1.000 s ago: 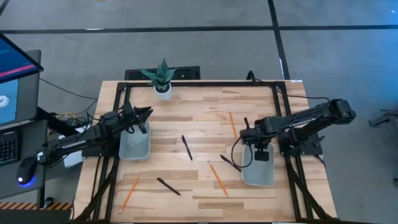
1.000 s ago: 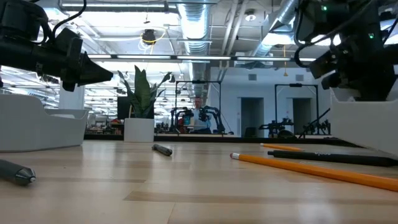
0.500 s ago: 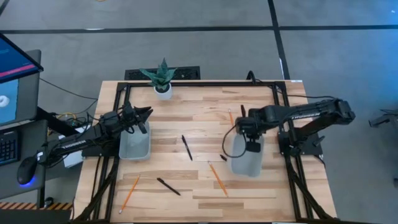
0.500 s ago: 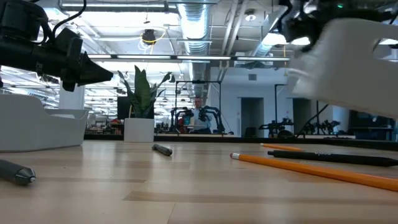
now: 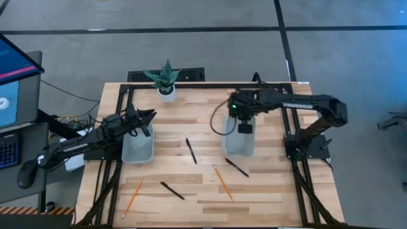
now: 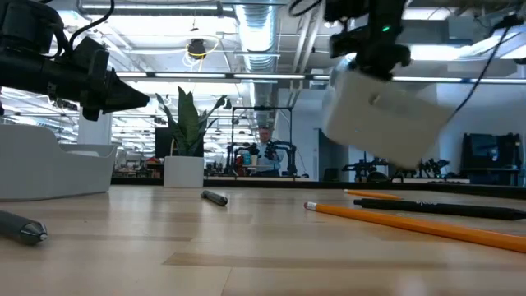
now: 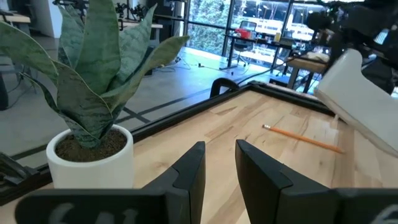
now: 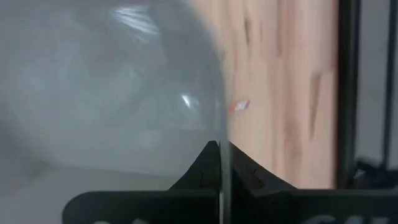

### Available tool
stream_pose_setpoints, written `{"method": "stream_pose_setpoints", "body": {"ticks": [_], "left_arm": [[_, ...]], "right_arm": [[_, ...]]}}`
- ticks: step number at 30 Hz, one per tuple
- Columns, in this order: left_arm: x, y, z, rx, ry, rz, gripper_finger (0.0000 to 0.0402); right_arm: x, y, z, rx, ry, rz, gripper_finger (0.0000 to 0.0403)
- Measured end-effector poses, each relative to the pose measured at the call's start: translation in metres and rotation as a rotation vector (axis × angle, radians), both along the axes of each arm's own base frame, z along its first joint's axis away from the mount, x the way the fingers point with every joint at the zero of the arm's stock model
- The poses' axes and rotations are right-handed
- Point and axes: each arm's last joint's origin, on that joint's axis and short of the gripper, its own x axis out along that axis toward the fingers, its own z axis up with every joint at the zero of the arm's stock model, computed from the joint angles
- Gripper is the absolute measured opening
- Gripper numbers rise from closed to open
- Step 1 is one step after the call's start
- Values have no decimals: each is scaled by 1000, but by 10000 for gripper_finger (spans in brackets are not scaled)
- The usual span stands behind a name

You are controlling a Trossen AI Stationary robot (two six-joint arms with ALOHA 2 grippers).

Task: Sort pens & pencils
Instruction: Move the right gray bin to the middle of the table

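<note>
The plant point(image 5: 166, 81) stands at the table's point(image 5: 203, 197) far edge, left of centre. Nearer than the plant and slightly left lies the left bin point(image 5: 138, 149), the left gripper point(image 5: 148, 116) above its far end. Well right of the plant, the right gripper point(image 5: 243, 119) pinches the right bin's point(image 5: 239, 140) wall, lifted off the table. One pencil point(image 7: 303, 138) lies beyond that bin. Nearer than the plant lie three pens point(image 5: 190, 150) point(image 5: 172, 190) point(image 5: 236, 167) and two pencils point(image 5: 222, 183) point(image 5: 131, 197).

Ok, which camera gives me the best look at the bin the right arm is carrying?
The high view: the translucent bin hangs from the right gripper, with pens and pencils around it. The low view shows it tilted above the table. The left wrist catches its edge; the right wrist, only its wall.
</note>
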Motion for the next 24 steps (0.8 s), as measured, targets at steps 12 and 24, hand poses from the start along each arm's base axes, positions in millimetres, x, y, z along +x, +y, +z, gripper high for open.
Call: {"method": "stream_pose_setpoints", "body": {"ticks": [12, 24], "left_arm": [[3, 1, -6, -32, 57, 1, 79], [8, 3, -15, -71, 152, 1, 79]], "right_arm": [[63, -47, -29, -16, 91, 144, 21], [88, -56, -71, 41, 175, 110, 21]]}}
